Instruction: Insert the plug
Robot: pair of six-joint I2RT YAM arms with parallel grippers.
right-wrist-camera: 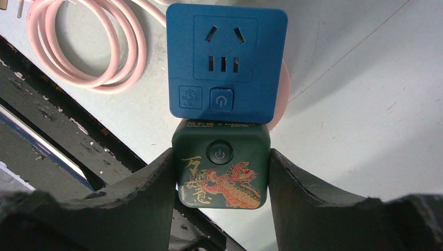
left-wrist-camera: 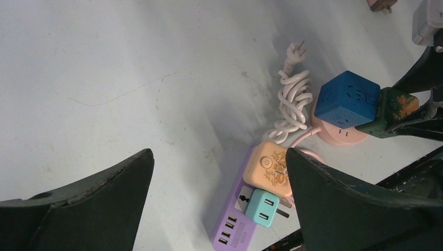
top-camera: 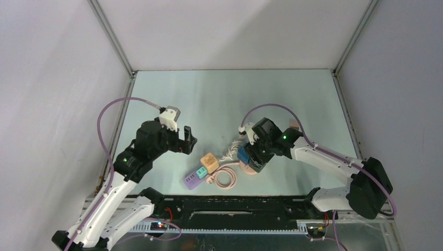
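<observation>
My right gripper [right-wrist-camera: 221, 163] is shut on a dark green plug cube [right-wrist-camera: 221, 172] with a gold and red dragon print. The green cube's far face sits flush against the side of a blue socket cube [right-wrist-camera: 226, 63]; no prongs show between them. The blue cube rests over a round pink socket base [right-wrist-camera: 282, 91]. In the top view the right gripper [top-camera: 252, 156] is at the blue cube [top-camera: 243, 155]. My left gripper [top-camera: 185, 140] is open and empty, raised above the table to the left; its view shows the blue cube [left-wrist-camera: 347, 98] and the green cube [left-wrist-camera: 393, 110].
A purple power strip [left-wrist-camera: 237, 222] carries an orange cube [left-wrist-camera: 269, 168] and a teal USB adapter [left-wrist-camera: 263, 207]. A bundled white cord [left-wrist-camera: 293, 99] lies beside the blue cube. A pink cable coil [right-wrist-camera: 83, 47] lies near the table's black front edge [top-camera: 235, 201].
</observation>
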